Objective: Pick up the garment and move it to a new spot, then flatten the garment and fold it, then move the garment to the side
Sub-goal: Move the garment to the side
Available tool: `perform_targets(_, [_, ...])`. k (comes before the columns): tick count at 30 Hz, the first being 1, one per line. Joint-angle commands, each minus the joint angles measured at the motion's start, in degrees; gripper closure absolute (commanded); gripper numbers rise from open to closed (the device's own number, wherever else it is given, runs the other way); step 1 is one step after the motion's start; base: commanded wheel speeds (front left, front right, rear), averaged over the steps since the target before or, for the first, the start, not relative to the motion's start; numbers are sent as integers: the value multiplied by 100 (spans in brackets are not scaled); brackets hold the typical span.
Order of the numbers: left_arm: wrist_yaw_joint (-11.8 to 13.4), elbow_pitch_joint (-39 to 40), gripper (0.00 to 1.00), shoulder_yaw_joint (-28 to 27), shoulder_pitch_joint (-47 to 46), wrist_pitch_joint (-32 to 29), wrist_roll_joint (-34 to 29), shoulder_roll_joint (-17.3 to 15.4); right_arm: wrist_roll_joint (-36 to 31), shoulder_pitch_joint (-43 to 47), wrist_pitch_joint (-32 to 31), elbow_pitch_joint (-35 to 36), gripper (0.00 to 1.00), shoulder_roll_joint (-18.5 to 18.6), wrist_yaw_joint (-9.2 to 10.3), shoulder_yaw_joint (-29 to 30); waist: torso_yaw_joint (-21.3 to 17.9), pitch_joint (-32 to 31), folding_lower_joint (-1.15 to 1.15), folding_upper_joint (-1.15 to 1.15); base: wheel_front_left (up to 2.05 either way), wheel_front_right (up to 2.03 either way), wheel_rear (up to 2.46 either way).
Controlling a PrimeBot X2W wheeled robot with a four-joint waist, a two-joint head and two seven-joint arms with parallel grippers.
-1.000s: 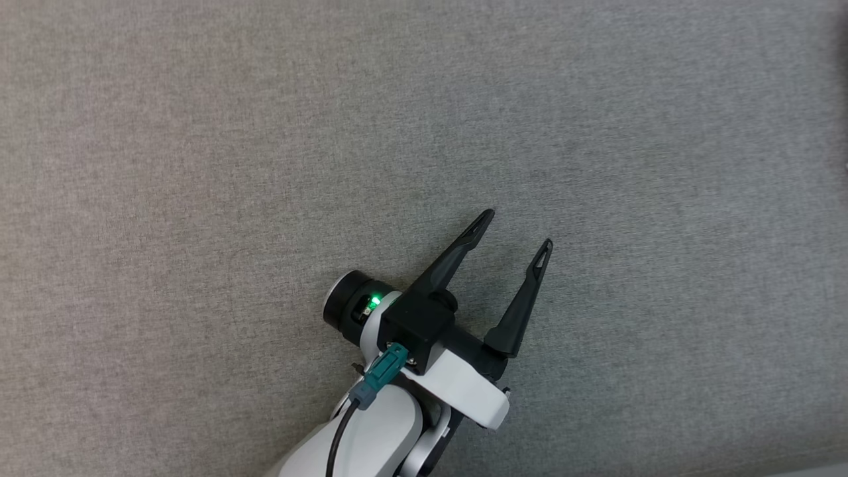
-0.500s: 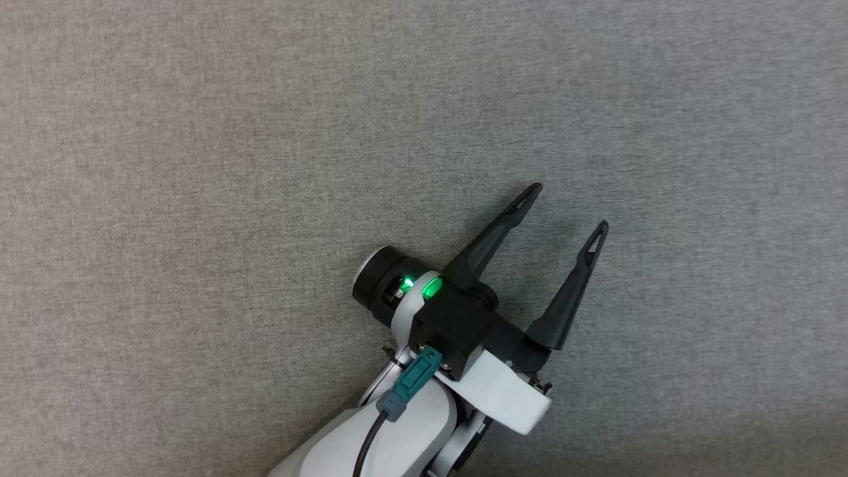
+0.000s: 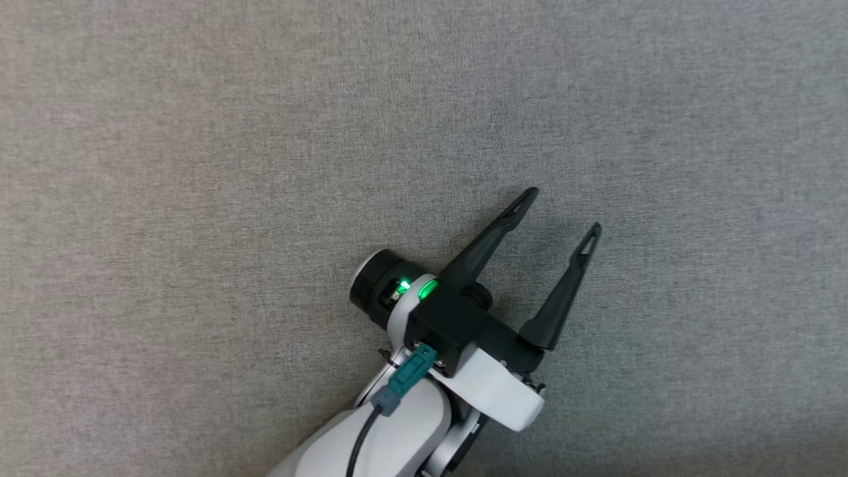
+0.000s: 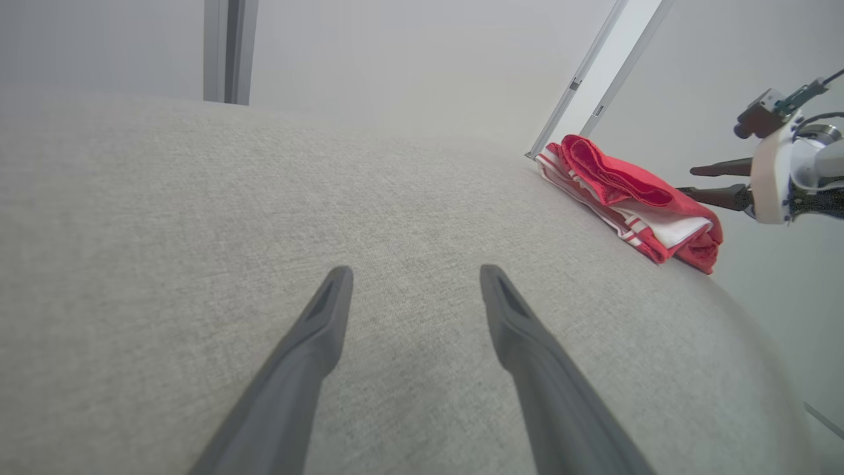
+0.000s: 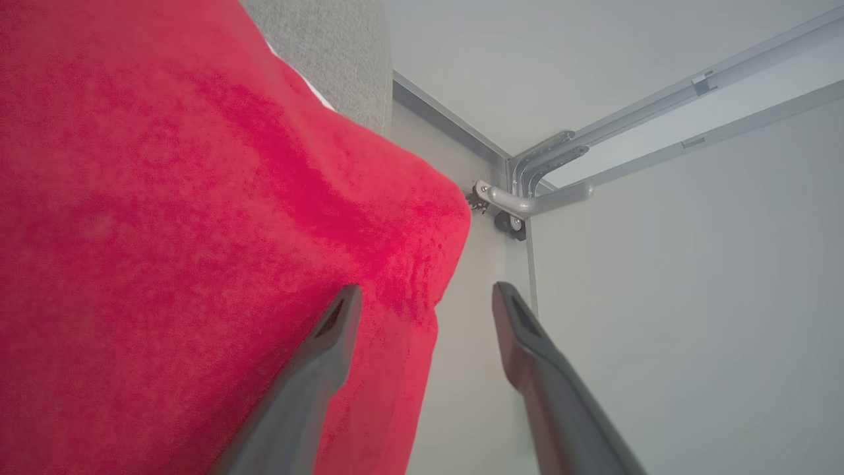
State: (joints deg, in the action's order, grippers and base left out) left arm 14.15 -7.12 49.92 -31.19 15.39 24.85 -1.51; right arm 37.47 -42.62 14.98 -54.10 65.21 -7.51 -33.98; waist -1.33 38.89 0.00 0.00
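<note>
The garment [image 4: 626,191] is a folded red cloth with white stripes, lying at the far right edge of the grey fabric surface [image 4: 198,198] in the left wrist view. My right gripper [image 4: 691,181] sits just beyond it, fingers apart. In the right wrist view the garment [image 5: 165,231] looms close on the left, its corner reaching into the gap of my open right gripper [image 5: 427,289]. My left gripper [image 3: 563,211] hovers open over the bare grey surface [image 3: 199,165], well away from the garment, with nothing between its fingers [image 4: 415,272].
Pale walls with metal rails [image 4: 593,72] stand behind the surface. A metal bracket [image 5: 527,198] sits in the corner past the garment. The surface drops off at its right edge [image 4: 758,330], beside the garment.
In the head view my left gripper sits further up and to the right than a second ago, jaws apart throughout. Over the last half second it has barely shifted.
</note>
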Motion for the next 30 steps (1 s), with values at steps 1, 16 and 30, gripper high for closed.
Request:
perform_targets(1, [12,-199,0,-141,126,-54,97,-250,-59,-14,26,-21,0,63,4,28,7,-119,0,0,0,0,0])
perform_targets(16, [-346,-31,0,-1039,1108,-30,74,-157,-160,-285,26,1109,0,-728,3,104,-29,-2142,0,0,0,0,0])
perform_targets(30, [-889,127,0,-2911,2515,-31,-358,-157,-716,1576,25,3129,0,-2863,3,1618,105,-3746,0,0,0,0,0])
